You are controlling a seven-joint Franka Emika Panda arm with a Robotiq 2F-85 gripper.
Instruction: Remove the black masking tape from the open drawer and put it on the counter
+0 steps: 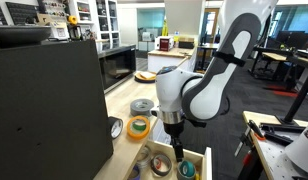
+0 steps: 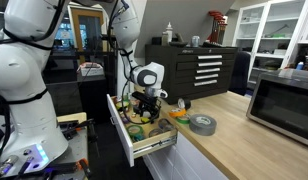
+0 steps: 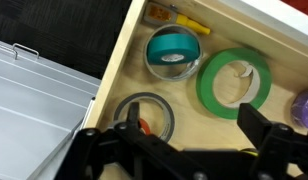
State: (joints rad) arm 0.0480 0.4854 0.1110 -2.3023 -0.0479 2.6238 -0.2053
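Observation:
In the wrist view the black masking tape lies flat on the floor of the open drawer, a dark ring with something orange-red in its hole. My gripper is open just above it. The left finger is over the ring and the right finger is over bare wood below a green roll. In both exterior views the gripper reaches down into the drawer. The counter runs beside the drawer.
A teal roll lies in the drawer beside the green one. A grey roll and an orange roll sit on the counter. A microwave stands at the counter's far end. A grey metal case is beside the drawer.

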